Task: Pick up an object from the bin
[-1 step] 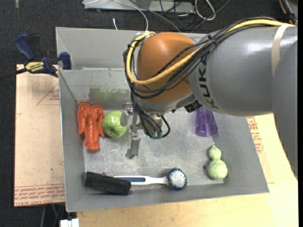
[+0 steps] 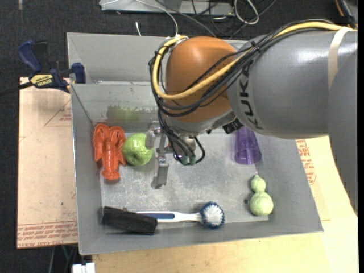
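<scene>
Green apple [image 2: 136, 149]: toy fruit, lying at about 9 o'clock on the floor of the grey bin [image 2: 196, 195]. It is near round, so no long axis to record. I cannot tell which way its stem end faces.

Gripper [image 2: 159, 180] stands just at the apple's 3 o'clock, tip down close to the bin floor. Nothing is seen in it, and I cannot tell whether it is open or closed.

Red toy lobster [image 2: 109, 151] lies at the apple's 9 o'clock and touches it. Its long axis runs 12 to 6.

Dish brush [image 2: 170, 216] lies at the bin's 6 o'clock, long axis 9 to 3. Its black grip is at the 9 end, its blue-and-white bristle head at the 3 end.

Purple cup-like piece [image 2: 246, 147] is at the gripper's 3 o'clock, well apart from it.

Pale green gourd [image 2: 260, 198] is at the bin's 4 o'clock, narrow end toward 12.

Orange cover [image 2: 196, 75] with yellow and black cables sits above the gripper. The grey arm link [image 2: 296, 78] reads "KUKA", lettered vertically.
</scene>
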Tool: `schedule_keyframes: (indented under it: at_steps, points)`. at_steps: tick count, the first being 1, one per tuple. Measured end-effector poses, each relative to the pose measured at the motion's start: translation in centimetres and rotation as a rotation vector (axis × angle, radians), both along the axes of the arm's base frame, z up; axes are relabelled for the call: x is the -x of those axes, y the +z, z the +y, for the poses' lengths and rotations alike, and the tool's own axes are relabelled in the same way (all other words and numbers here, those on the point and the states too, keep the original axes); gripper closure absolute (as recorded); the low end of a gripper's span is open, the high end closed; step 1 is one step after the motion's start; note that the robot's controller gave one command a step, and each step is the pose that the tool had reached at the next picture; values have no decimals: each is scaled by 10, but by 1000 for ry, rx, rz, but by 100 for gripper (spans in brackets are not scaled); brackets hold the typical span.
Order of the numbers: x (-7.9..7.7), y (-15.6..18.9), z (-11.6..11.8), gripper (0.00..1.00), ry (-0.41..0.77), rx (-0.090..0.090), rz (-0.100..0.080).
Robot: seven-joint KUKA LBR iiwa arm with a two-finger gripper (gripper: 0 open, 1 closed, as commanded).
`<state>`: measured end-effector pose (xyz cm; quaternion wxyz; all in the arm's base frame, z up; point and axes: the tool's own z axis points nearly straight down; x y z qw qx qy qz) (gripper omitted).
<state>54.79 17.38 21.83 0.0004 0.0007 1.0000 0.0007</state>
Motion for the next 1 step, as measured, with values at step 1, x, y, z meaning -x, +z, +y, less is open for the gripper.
schedule_keyframes:
  at_steps: [1]
  points:
    - [-68, -122, -9, 0, -186, -15, -38]
